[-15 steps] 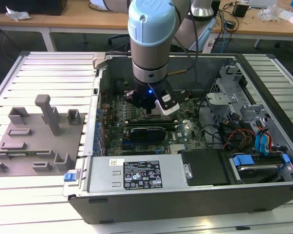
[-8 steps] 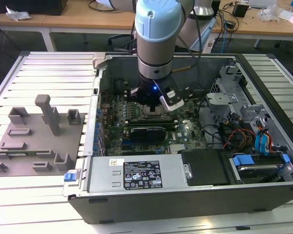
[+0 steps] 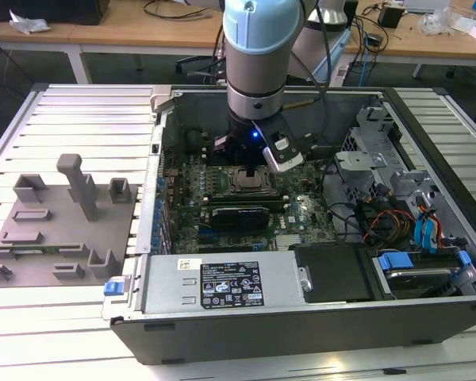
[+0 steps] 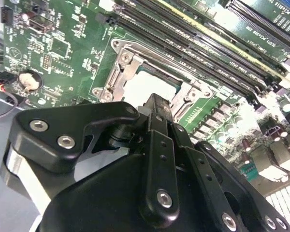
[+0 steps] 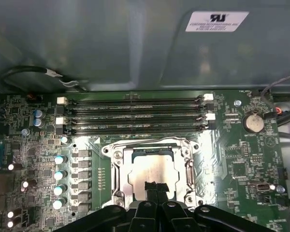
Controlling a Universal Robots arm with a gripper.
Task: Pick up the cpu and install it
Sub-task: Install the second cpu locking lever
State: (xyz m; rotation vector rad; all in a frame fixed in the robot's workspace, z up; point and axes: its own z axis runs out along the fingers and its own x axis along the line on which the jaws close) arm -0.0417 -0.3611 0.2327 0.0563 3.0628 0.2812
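The arm (image 3: pixel 258 55) reaches down into the open computer case (image 3: pixel 301 317), its gripper (image 3: pixel 252 161) low over the motherboard (image 3: pixel 222 194), just at the socket (image 3: pixel 248 181).

In the first wrist view, the cpu (image 5: pixel 152 171) lies flat inside the socket frame (image 5: pixel 117 166), its silvery top bright with glare. The gripper (image 5: pixel 155 185) has its two fingertips (image 5: pixel 150 185) together, dark against the chip's edge at 6 o'clock; they look pressed shut with no gap, and nothing is held between them. Whether the tips touch the chip or hang just above it, I cannot tell. The memory slots (image 5: pixel 135 113) run across the board at 12 o'clock from the socket, and a round coin cell (image 5: pixel 254 123) sits at about 2 o'clock from it.

In the second wrist view, the gripper (image 4: pixel 157 104) and its black linkage stand in front, with the cpu (image 4: pixel 142 84) pale and partly hidden behind the finger (image 4: pixel 157 125). The socket frame (image 4: pixel 121 72) surrounds the chip, and the coin cell (image 4: pixel 29 79) lies at 9 o'clock from it.

In the exterior view, a grey fixture plate (image 3: pixel 59 230) with blocks rests on the slatted table (image 3: pixel 79 119), close beside the case at 9 o'clock. The power supply (image 3: pixel 222 286) sits at 6 o'clock from the socket.
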